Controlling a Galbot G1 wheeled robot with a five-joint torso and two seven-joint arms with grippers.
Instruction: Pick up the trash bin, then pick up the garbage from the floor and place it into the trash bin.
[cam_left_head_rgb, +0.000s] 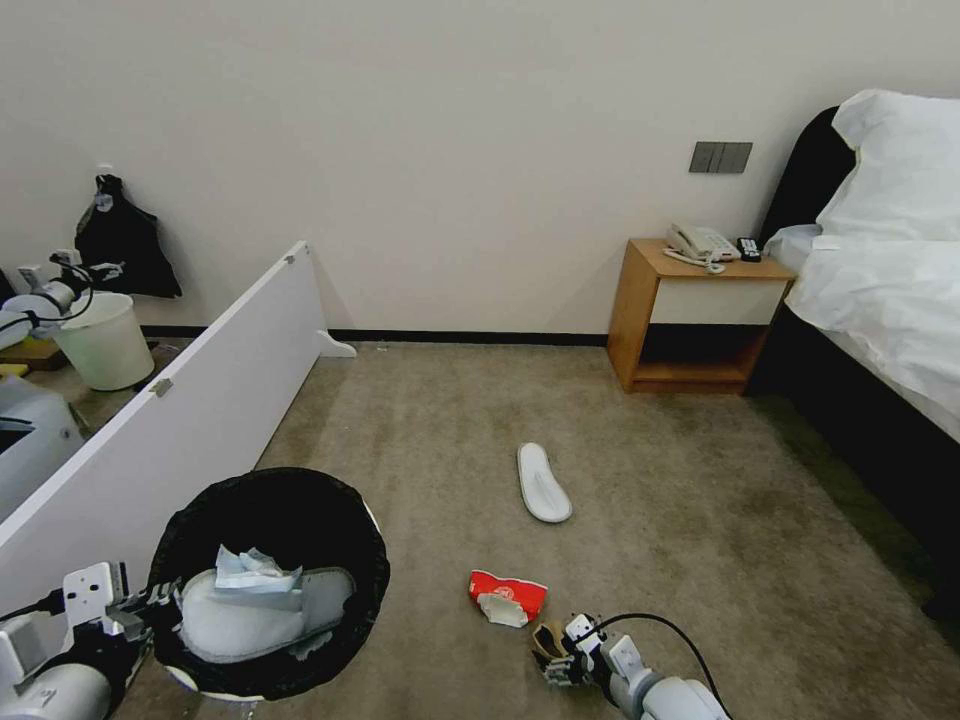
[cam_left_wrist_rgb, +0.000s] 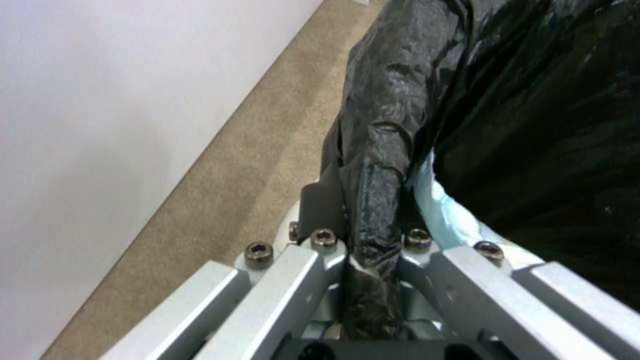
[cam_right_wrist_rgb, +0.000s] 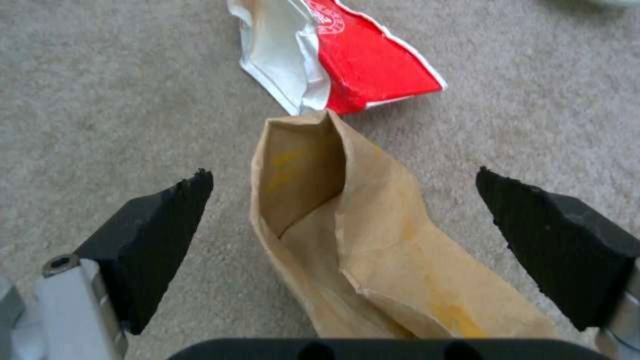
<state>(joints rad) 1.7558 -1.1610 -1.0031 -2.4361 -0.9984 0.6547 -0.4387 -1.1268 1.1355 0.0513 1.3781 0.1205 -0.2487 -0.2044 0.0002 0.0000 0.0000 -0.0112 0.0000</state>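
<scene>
While the bin is held, the paper bag comes next.

At left, the left claw is clamped on the black-lined rim of the trash bin, which already holds a slipper and tissue; further right, the right claw hangs spread wide around a brown paper bag on the carpet, beside the red carton. Next, seemingly, closing on the bag. Its lower end is cut off. A second slipper lies beyond.

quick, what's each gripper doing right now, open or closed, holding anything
Left gripper: closed on the black-bagged rim of the trash bin.
Right gripper: open, straddling the brown paper scrap on the carpet, gripping nothing.
</scene>
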